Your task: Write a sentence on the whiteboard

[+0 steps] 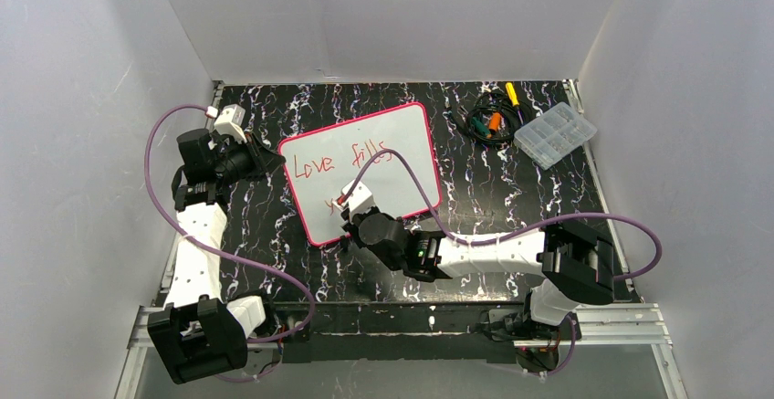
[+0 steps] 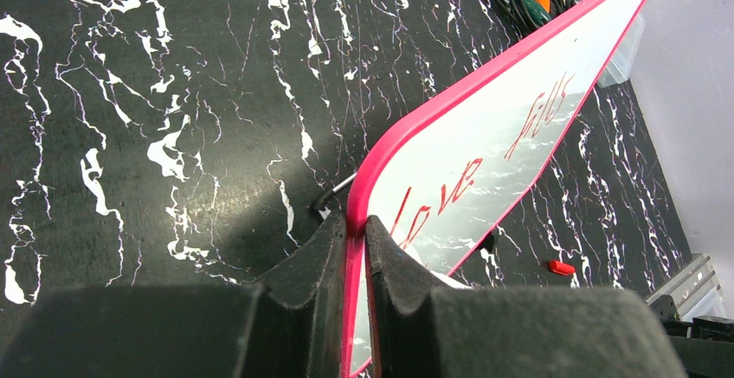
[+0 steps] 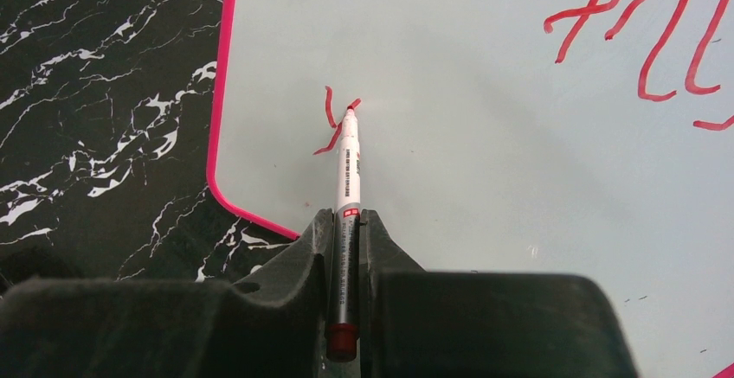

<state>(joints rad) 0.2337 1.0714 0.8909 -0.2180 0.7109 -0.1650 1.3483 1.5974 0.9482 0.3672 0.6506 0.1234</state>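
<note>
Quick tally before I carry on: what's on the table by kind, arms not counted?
Whiteboard: 1
Marker: 1
Small red cap: 1
Clear compartment box: 1
Cable tangle: 1
Yellow-handled screwdriver: 1
Total: 6

Sentence — its second line is only just begun, only a first letter showing. Right wrist view clips "fills" at the edge. Box contents — too small to tell.

Robot lab cell — white walls, black marbled tabletop, aluminium rail
</note>
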